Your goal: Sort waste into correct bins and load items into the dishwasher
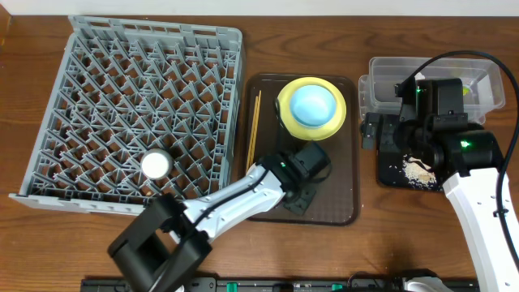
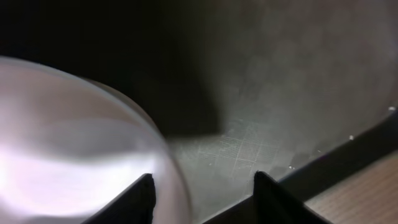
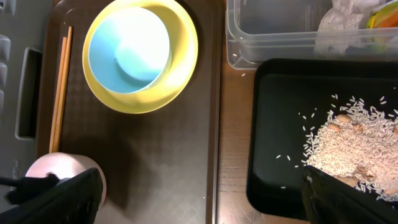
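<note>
Hovering low over the near end of the brown tray [image 1: 345, 203], the left gripper [image 2: 204, 179] has its 2 fingers parted and nothing clamped. The pink bowl [image 2: 68, 143] fills the left of its wrist view. The bowl's curved wall passes the left finger and runs a little way into the gap, while the right finger stands over bare tray, apart from the bowl. Whether the left finger touches the bowl cannot be told. A grasp looks like the step in hand, with the bowl off-centre toward the left finger.

Level with it, the small cup [image 1: 156, 164] already sits in the dish rack [image 1: 73, 49], near the rack's front edge. To the right, the right gripper [image 3: 202, 180] hangs spread wide and empty above the black tray [image 3: 273, 93], which holds the rice crumbs [image 3: 348, 143].

Farther back on the brown tray, 3 things wait: the blue bowl [image 1: 312, 104] nested on the yellow plate [image 1: 339, 122], and the chopsticks [image 1: 254, 126] just left of them. Farthest, the clear tub [image 1: 381, 69] holds the tissue [image 3: 341, 15] and the snack wrapper [image 3: 382, 15].

So the waste looks sorted, and 1 of 5 items is loaded.
</note>
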{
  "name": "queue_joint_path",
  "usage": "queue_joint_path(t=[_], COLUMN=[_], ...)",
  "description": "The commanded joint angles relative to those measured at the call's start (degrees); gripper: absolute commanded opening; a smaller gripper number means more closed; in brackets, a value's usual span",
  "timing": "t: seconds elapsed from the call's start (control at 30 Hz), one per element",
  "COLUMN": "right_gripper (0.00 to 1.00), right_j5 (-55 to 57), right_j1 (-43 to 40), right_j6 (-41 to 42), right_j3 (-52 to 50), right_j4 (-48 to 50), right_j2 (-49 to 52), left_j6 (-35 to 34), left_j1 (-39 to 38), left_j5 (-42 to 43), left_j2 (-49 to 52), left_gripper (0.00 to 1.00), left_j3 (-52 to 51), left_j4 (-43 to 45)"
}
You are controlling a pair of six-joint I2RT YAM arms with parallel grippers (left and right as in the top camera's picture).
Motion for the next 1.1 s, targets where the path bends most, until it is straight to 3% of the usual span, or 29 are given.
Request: queue_joint_path(t=[0.0, 0.17, 0.33, 0.57, 0.77, 1.07], right_gripper=[0.99, 0.99, 0.99, 0.99, 0.99, 0.99], right_j5=[0.59, 0.59, 0.61, 0.76, 0.76, 0.79], right_j1=[-0.66, -0.66, -0.66, -0.66, -0.66, -0.66], right_j6=[0.39, 0.39, 0.37, 0.39, 0.37, 0.37], right_j3=[0.04, 0.04, 0.04, 0.04, 0.04, 0.04], right_j4=[-0.04, -0.09, -0.07, -0.09, -0.09, -0.28], right_j2=[0.24, 0.24, 0.24, 0.24, 0.24, 0.24], left_j6=[-0.5, -0.46, 0.22, 4.74, 8.41, 16.92], left_j1=[-0.5, -0.28, 2.14, 16.06, 32.74, 60.17], left_j5=[-0.7, -0.98, -1.88, -2.73, 12.72, 57.24], left_j2=[1.64, -0.5, -7.28, -19.21, -20.96, -10.27], left_gripper=[0.3, 0.06, 0.06, 0.06, 0.06, 0.06], left_j3=[0.5, 0.55, 1.29, 11.13, 13.16, 13.16], left_j4=[0.22, 0.07, -1.66, -10.36, -9.42, -7.1])
